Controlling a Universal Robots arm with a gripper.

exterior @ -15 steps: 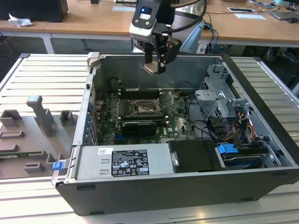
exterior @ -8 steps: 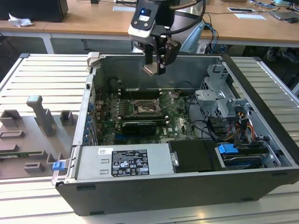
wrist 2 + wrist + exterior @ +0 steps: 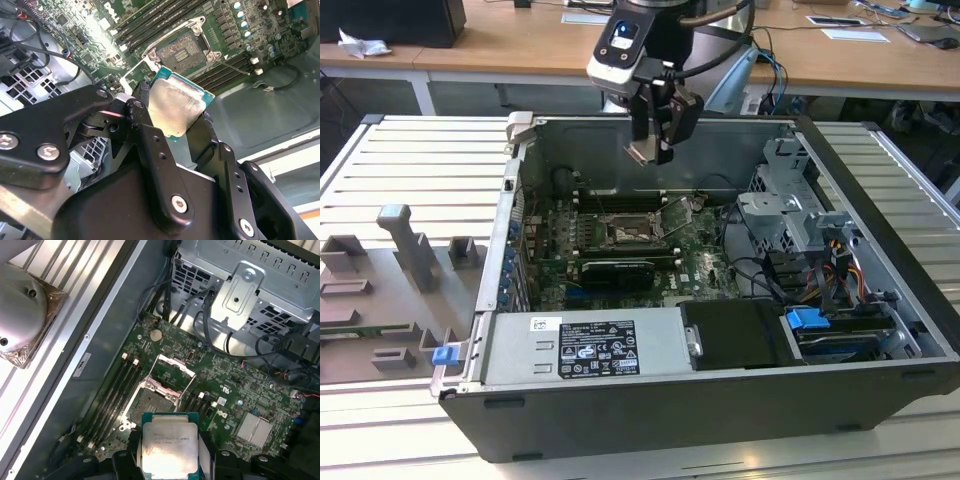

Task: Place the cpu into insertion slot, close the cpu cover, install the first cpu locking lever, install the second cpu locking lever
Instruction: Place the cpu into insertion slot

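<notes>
My gripper (image 3: 654,146) hangs above the open computer case, shut on the cpu (image 3: 642,152), a small square chip with a pale silvery face. In both wrist views the cpu (image 3: 176,102) (image 3: 169,445) sits flat between the black fingers (image 3: 142,102) (image 3: 122,460). The insertion slot (image 3: 632,233) (image 3: 183,50) (image 3: 150,404) lies bare on the green motherboard, well below the chip. The cpu cover (image 3: 673,217) (image 3: 173,371) stands swung up, hinged at one edge of the slot.
A grey drive cage (image 3: 790,200) (image 3: 250,285) and cable bundles (image 3: 760,270) fill the case on the exterior view's right. The black graphics card (image 3: 615,272) and grey power supply (image 3: 585,345) lie near the slot. Long memory slots (image 3: 112,395) flank it. Grey fixtures (image 3: 410,250) stand outside.
</notes>
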